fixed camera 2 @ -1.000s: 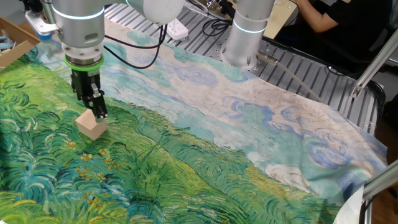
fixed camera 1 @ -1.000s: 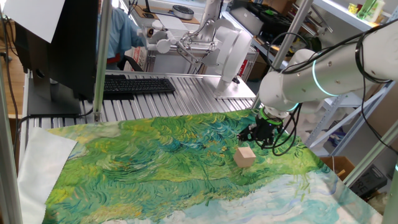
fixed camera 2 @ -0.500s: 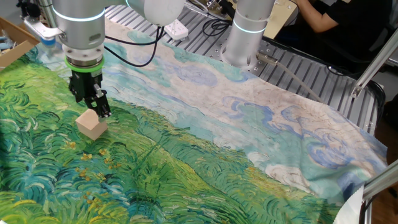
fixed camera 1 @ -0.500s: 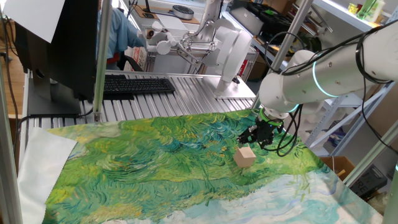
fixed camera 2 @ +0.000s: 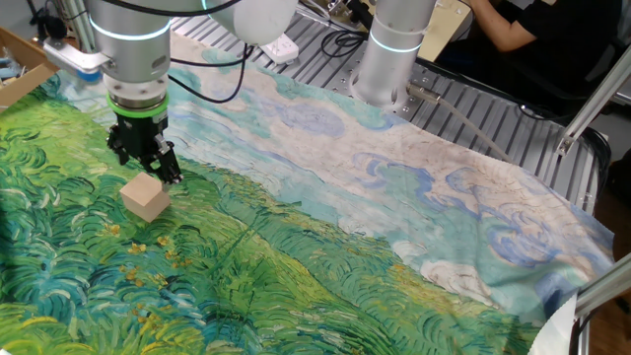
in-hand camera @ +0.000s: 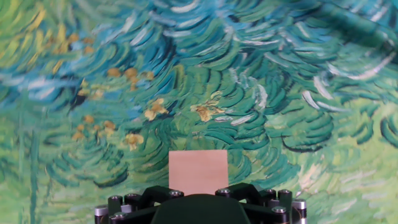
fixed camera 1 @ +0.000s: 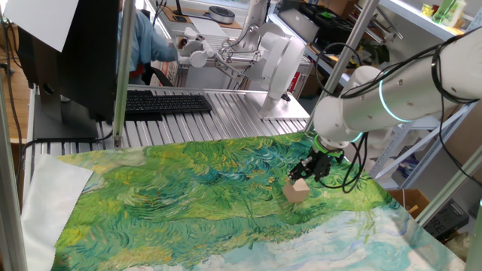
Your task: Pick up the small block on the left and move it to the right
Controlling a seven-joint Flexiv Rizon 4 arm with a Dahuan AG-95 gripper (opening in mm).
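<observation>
One small block [fixed camera 2: 145, 196] | unmarked | gripper [fixed camera 2: 150, 170] spread just above

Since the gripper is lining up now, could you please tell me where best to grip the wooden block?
Take the wooden block from straight above, fingers on two opposite upright faces. It is a plain cube sitting flat on the painted cloth with nothing beside it, so flat parallel sides are free.

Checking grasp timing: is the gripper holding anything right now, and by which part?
Nothing held. The gripper is open just above the small block, which rests on the cloth.
</observation>
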